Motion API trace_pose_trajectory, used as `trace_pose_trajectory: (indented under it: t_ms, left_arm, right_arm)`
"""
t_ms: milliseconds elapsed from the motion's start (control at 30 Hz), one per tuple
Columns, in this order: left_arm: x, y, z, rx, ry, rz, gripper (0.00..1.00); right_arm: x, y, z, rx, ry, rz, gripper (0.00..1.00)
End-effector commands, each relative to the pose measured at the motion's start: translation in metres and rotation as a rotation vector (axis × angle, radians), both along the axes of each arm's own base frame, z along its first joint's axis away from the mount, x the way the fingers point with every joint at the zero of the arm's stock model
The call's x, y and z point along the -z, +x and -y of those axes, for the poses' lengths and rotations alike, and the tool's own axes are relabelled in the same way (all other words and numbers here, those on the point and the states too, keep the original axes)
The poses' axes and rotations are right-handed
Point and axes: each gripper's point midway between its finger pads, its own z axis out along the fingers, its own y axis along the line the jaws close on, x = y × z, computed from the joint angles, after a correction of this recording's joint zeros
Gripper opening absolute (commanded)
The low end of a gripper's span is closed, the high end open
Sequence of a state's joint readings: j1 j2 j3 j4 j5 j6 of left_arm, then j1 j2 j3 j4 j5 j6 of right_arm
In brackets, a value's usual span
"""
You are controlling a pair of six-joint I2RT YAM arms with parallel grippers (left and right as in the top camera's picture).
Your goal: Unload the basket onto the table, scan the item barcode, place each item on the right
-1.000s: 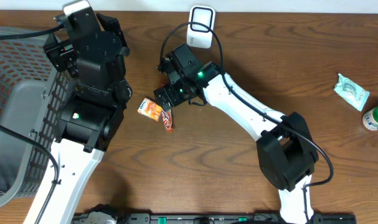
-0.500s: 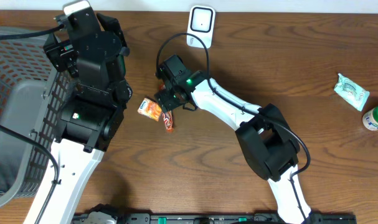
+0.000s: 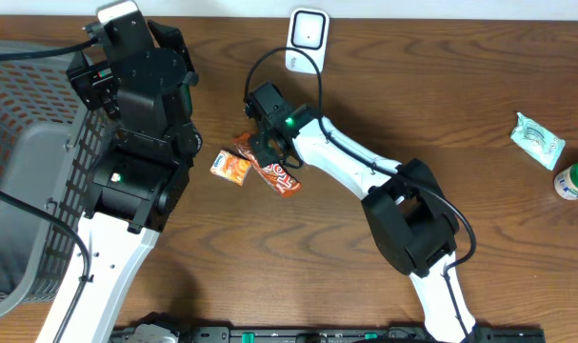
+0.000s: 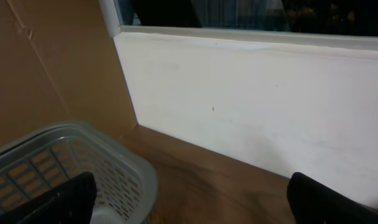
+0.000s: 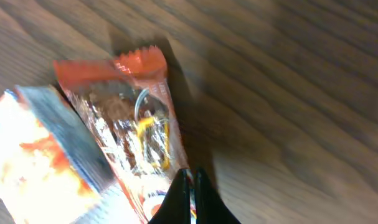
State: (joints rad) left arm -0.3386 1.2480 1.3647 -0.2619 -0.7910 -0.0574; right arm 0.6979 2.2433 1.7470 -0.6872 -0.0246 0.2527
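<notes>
Orange snack packet (image 3: 280, 176): on the wooden table (image 3: 412, 105), against an orange-and-white carton (image 3: 229, 168), near the white scanner (image 3: 308, 38).
Right gripper (image 5: 189, 186): closed tight, at the packet's long edge.
Left gripper (image 4: 192, 200): spread wide, holding nothing, by the mesh basket (image 4: 83, 162).

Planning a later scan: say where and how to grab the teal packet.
I'd pinch the teal packet across its narrow width, coming straight down from above: it lies flat and slanted on the table, so turn the jaws to match its slant.

Right gripper (image 5: 189, 179), wide open a second ago, is now closed at the edge of the snack wrapper (image 3: 277, 173). I see the wrapper flipped from edge-on to face-up, angled toward lower right.
</notes>
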Motion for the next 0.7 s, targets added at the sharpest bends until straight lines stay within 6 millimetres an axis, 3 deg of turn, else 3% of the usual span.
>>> trace_pose_trajectory:
  t_ms: [0,33,67,133,167,200,300,400,667]
  left_arm:
    - [0.001,-0.001,-0.001,-0.007,-0.015,0.008,0.98]
    - [0.001,-0.001,-0.001,-0.007,-0.015,0.008,0.98]
    - [0.001,-0.001,-0.001,-0.007,-0.015,0.008,0.98]
    - [0.001,-0.001,-0.001,-0.007,-0.015,0.008,0.98]
    - [0.001,-0.001,-0.001,-0.007,-0.015,0.008,0.98]
    - [0.001,-0.001,-0.001,-0.007,-0.015,0.008,0.98]
    - [0.001,-0.001,-0.001,-0.007,-0.015,0.008,0.98]
    - [0.001,-0.001,-0.001,-0.007,-0.015,0.008,0.98]
    - [0.001,-0.001,-0.001,-0.007,-0.015,0.008,0.98]
  right_arm:
    - [-0.021,0.022,0.012,0.048,-0.079,0.089,0.01]
    - [-0.023,0.021,0.012,0.029,-0.086,0.086,0.16]
    - [-0.024,0.018,0.011,0.012,-0.083,0.075,0.41]
    - [-0.023,0.008,0.008,-0.053,-0.077,0.037,0.77]
    - [-0.021,0.002,0.009,-0.075,-0.083,0.011,0.91]
    - [-0.019,-0.003,0.011,-0.078,-0.097,-0.008,0.96]
    - [-0.013,-0.021,0.024,-0.128,-0.198,-0.047,0.94]
    - [-0.014,-0.023,0.030,-0.133,-0.300,0.004,0.95]
    - [-0.014,-0.048,0.009,-0.282,-0.501,0.151,0.95]
